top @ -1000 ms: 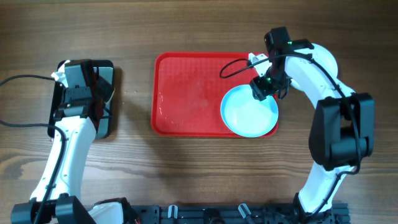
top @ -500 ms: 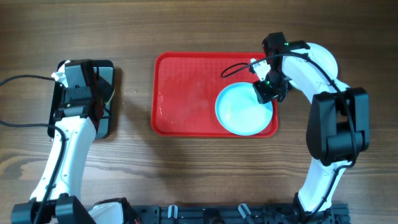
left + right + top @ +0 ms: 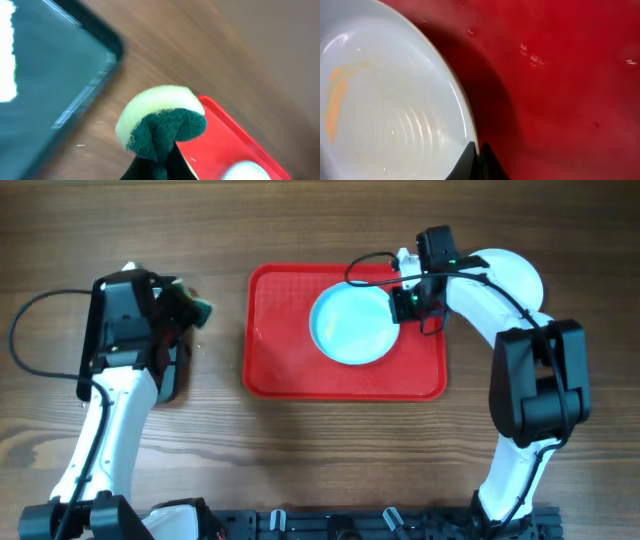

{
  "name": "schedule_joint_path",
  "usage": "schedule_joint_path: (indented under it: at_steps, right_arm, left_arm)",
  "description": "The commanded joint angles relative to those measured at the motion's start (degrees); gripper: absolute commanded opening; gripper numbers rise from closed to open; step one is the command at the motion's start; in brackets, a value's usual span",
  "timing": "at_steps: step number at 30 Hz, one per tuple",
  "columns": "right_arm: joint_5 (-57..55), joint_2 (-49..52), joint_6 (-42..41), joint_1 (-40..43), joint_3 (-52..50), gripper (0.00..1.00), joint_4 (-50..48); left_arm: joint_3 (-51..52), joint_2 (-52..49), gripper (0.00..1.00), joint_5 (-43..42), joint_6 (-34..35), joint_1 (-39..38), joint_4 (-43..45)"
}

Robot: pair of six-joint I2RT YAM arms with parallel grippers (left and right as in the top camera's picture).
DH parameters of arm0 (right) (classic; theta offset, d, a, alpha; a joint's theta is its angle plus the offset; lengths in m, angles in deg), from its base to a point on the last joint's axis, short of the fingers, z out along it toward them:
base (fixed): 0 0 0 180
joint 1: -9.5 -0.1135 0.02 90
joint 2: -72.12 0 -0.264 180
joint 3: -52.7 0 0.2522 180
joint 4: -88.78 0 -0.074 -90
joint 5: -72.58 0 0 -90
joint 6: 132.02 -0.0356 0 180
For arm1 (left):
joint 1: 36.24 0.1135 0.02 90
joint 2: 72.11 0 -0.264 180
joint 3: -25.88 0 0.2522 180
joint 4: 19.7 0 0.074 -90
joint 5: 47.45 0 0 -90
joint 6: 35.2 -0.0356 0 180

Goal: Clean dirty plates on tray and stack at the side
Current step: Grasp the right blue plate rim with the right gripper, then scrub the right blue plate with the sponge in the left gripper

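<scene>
One pale aqua plate (image 3: 350, 325) lies in the upper middle of the red tray (image 3: 300, 375). My right gripper (image 3: 400, 305) is shut on the plate's right rim. The right wrist view shows the two fingertips pinching the rim of the plate (image 3: 385, 110), with an orange smear (image 3: 337, 95) on the plate's face and wet red tray (image 3: 560, 75) beside it. My left gripper (image 3: 190, 310) is shut on a yellow-and-green sponge (image 3: 200, 308), just left of the tray. In the left wrist view the folded sponge (image 3: 160, 120) sticks out of the gripper (image 3: 160, 167), above the tray's corner (image 3: 225, 140).
A smaller black tray (image 3: 170, 375) lies under the left arm, and its corner fills the upper left of the left wrist view (image 3: 50, 75). Bare wooden table surrounds both trays. A black cable loops at the far left.
My right gripper has shut on the plate's rim and dragged the plate from the tray's lower right to its upper middle. The left gripper has swung right off the black tray with the sponge.
</scene>
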Motion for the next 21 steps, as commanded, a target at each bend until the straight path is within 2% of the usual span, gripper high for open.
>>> schedule_joint_path:
  at_steps: [1, 2, 3, 5, 6, 10, 12, 14, 15, 16, 17, 21]
  right_arm:
    - [2.3, 1.4, -1.5, -4.3, -0.4, 0.04, -4.0]
    - [2.3, 1.4, -1.4, -5.5, -0.4, 0.05, -5.2]
    - [2.0, 1.4, -1.3, -6.4, -0.4, 0.10, -5.9]
    - [2.0, 1.4, -1.3, -7.0, -0.4, 0.11, -6.0]
    - [1.7, 1.4, -1.3, -7.0, -0.4, 0.04, -5.9]
    - [-0.2, 1.4, -1.3, -7.0, -0.4, 0.04, -5.3]
    - [-0.1, 1.4, -1.4, -7.0, -0.4, 0.04, -4.6]
    - [-0.2, 1.4, -1.4, -7.0, -0.4, 0.21, -3.0]
    - [-0.1, 1.4, -1.4, -7.0, -0.4, 0.24, -2.4]
    - [-0.1, 1.4, -1.4, -7.0, -0.4, 0.19, -1.8]
    - [-0.1, 1.4, -1.4, -7.0, -0.4, 0.04, -1.3]
    - [-0.2, 1.4, -1.3, -7.0, -0.4, 0.04, 0.5]
  left_arm:
    - [0.0, -0.3, 0.04, -5.4, 0.6, -7.5, 4.3]
    - [0.0, -0.8, 0.04, -5.4, 0.6, -10.4, 6.0]
    - [0.0, -2.3, 0.04, -5.4, 0.5, -15.2, 9.2]
    - [0.0, -8.9, 0.04, -5.4, 0.6, -24.0, 16.2]
    - [0.0, -11.6, 0.04, -5.4, 0.6, -26.0, 18.0]
    - [0.0, -20.9, 0.04, -5.3, 6.4, -30.8, 21.0]
    - [0.0, -24.2, 0.04, -4.7, 6.4, -31.5, 21.0]
    - [0.0, -25.5, 0.04, -3.1, 6.3, -31.5, 20.9]
    - [0.0, -25.6, 0.04, -2.2, 6.3, -31.5, 20.7]
    - [0.0, -25.6, 0.04, -0.9, 6.3, -31.5, 20.6]
    - [0.0, -25.6, 0.04, 1.7, 6.3, -31.5, 19.7]
    - [0.0, -25.6, 0.04, 13.1, 6.3, -30.8, 15.6]
